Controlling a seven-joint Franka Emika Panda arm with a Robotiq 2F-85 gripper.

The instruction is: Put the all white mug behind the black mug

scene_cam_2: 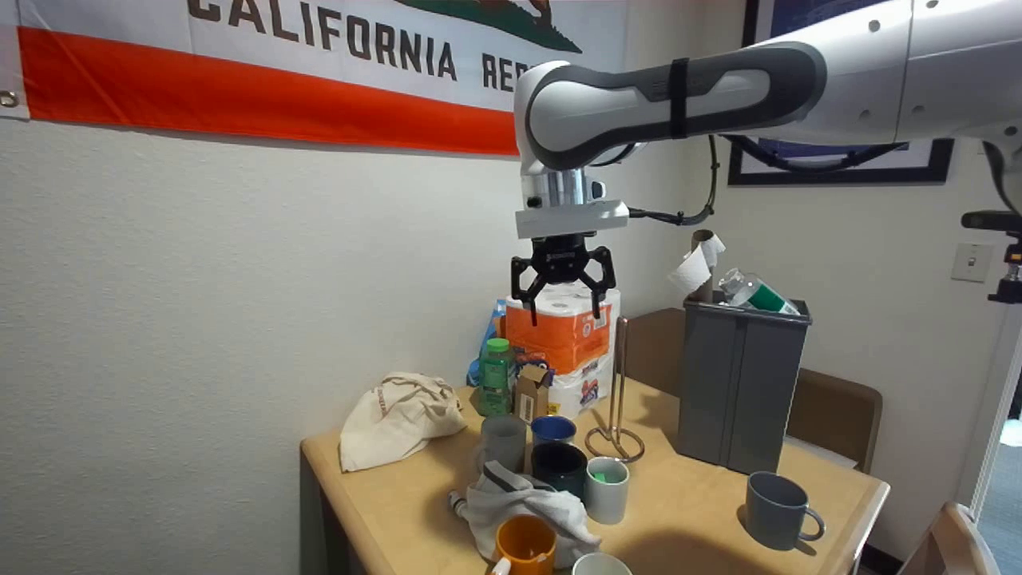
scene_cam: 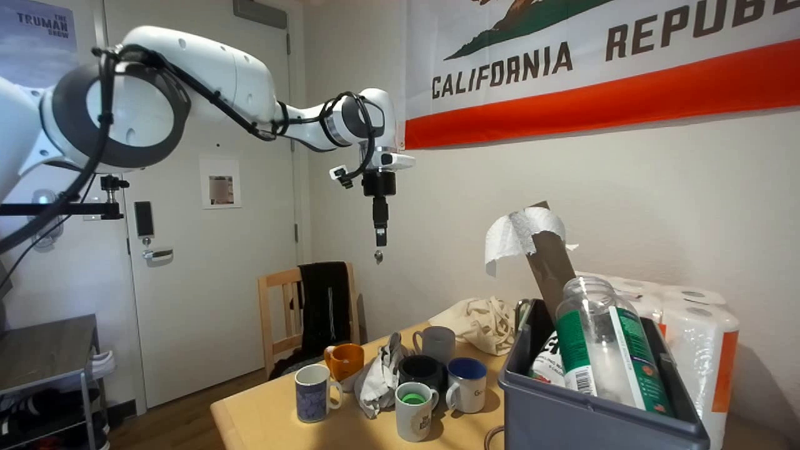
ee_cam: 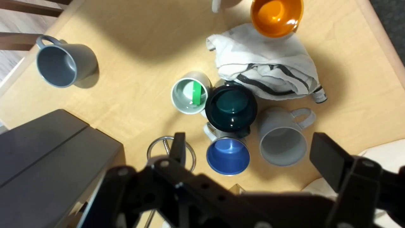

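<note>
My gripper [scene_cam_2: 565,317] is open and empty, high above the table; its fingers frame the wrist view [ee_cam: 251,141]. The black mug [ee_cam: 232,109] stands upright amid the mugs, also in both exterior views [scene_cam: 422,370] [scene_cam_2: 559,467]. No unprinted, plainly white mug shows clearly. The nearest match is a white mug [ee_cam: 182,95] beside the black mug, with something green inside; it looks plain in an exterior view [scene_cam_2: 607,505] but bears dark print in an exterior view [scene_cam: 414,422]. A pale grey mug [ee_cam: 283,145] stands on the black mug's other side, also in both exterior views [scene_cam: 437,344] [scene_cam_2: 503,447].
A blue-lined white mug [ee_cam: 227,156] crowds the black mug. A striped cloth [ee_cam: 269,60], orange mug [scene_cam: 345,361] and patterned mug [scene_cam: 312,400] are close by. A blue-grey mug [scene_cam_2: 774,511] stands apart. A tall grey bin [scene_cam_2: 734,391], wire stand [scene_cam_2: 619,383] and cloth bag [scene_cam_2: 399,423] surround them.
</note>
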